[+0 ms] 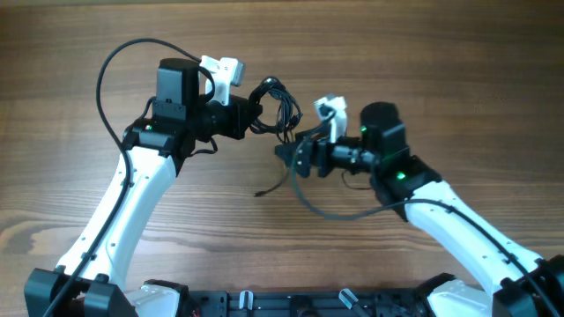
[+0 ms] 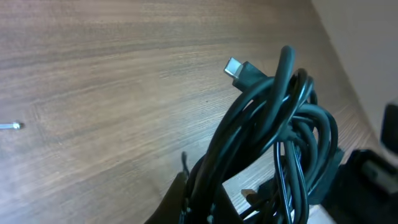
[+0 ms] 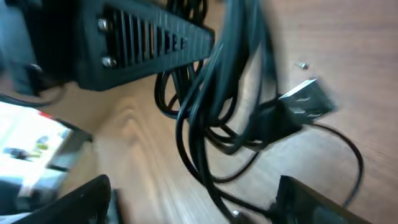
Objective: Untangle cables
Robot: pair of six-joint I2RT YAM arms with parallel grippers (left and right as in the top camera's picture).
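The cables (image 1: pixel 280 104) form a bunch of thin black loops lifted off the table, with my left gripper (image 1: pixel 262 111) shut on one side of the bunch. In the left wrist view the bunch (image 2: pixel 273 137) rises from between the shut fingers (image 2: pixel 186 202), and a silver plug tip (image 2: pixel 235 67) sticks out at the top. My right gripper (image 1: pixel 287 158) stands open just below and right of the bunch. In the right wrist view the cords (image 3: pixel 205 124) run down between the wide-apart fingers (image 3: pixel 317 199) without being pinched. A flat plug (image 3: pixel 305 102) hangs to the right.
One loose cord end (image 1: pixel 261 192) trails onto the wooden table (image 1: pixel 423 53) below the grippers, and a long loop (image 1: pixel 339 214) curves under the right arm. A tiny screw (image 2: pixel 11 126) lies on the wood. The left gripper's body (image 3: pixel 143 40) fills the upper left of the right wrist view.
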